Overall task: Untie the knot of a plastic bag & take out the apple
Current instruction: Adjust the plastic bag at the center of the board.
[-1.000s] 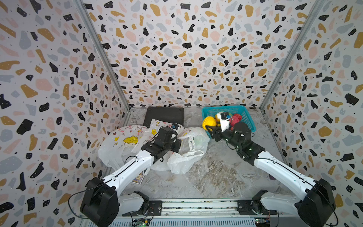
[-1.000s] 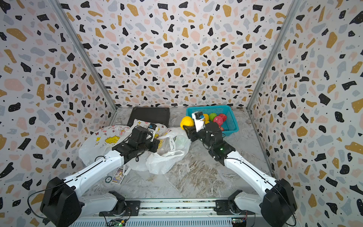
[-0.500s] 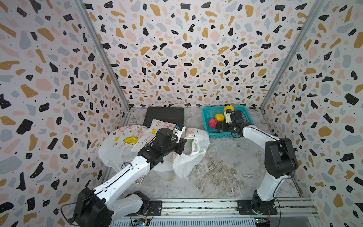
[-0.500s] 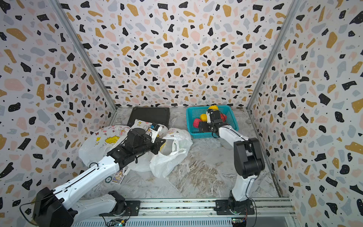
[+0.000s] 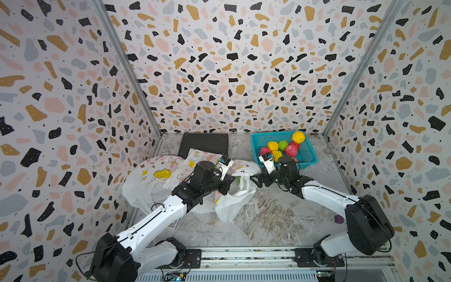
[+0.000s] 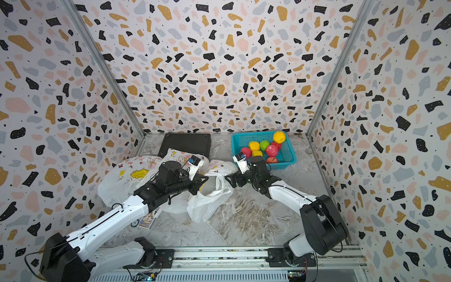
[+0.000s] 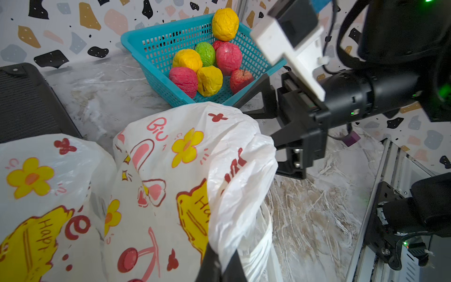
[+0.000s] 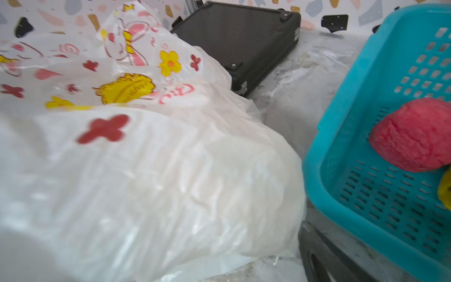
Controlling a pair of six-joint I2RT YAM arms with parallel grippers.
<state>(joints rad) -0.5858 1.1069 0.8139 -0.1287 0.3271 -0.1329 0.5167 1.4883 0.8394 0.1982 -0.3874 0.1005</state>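
Middle of the marble tabletop point(image 5: 268, 219): a white plastic bag point(image 5: 229, 207) printed with rabbits and yellow flowers lies between the two arms. Its long axis runs from the front rail toward the back wall, leaning toward the basket. The closed bottom lies nearest the basket. The mouth stands open at the near end and faces the front. In a top view a green patch point(image 5: 238, 180) shows inside the mouth, but whether it is the apple cannot be told.

The left gripper point(image 5: 230, 183) has its jaws together on the rim of the bag. In the left wrist view the plastic drapes over the closed fingers point(image 7: 212, 268).

The right gripper point(image 5: 255, 180) hangs low just beside the mouth, its jaws spread wide and holding nothing. Whether a fingertip touches the plastic cannot be told.

Just behind the right gripper stands a teal basket point(image 5: 306, 164) holding red, yellow and green fruit point(image 5: 290, 150). On the left arm's side more printed bags point(image 5: 146, 178) are heaped against the open one. A black case point(image 5: 205, 144) lies flat at the foot of the back wall. The right wrist view is blurred — it shows white plastic close up, part of the basket with a red fruit in it and the case beyond.
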